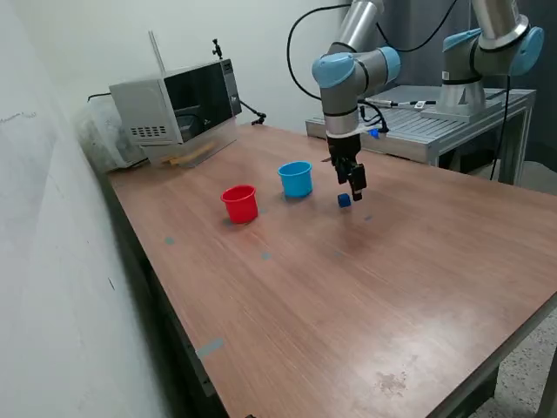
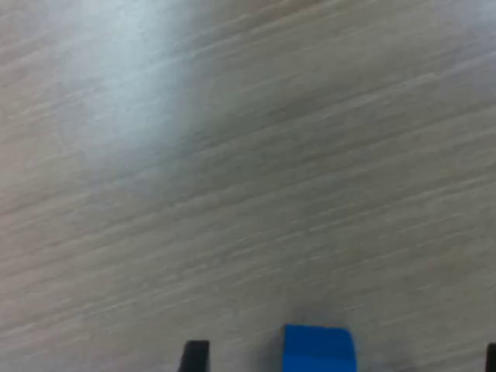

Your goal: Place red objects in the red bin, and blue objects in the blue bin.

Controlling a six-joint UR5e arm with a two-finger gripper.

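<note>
Where end effector [image 1: 356, 189] hovers: small dark blue cube [image 1: 345, 200], matte.

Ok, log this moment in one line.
hand: open, above blue cube | cube: on table, ungrasped | blue cup, red cup: upright

My exterior view looks down from high off one corner of the wooden table [image 1: 365, 287], taking in nearly all of it. My wrist view faces straight down, close to the wood; both share the dark blue cube [image 1: 345, 200] [image 2: 317, 347].
</note>
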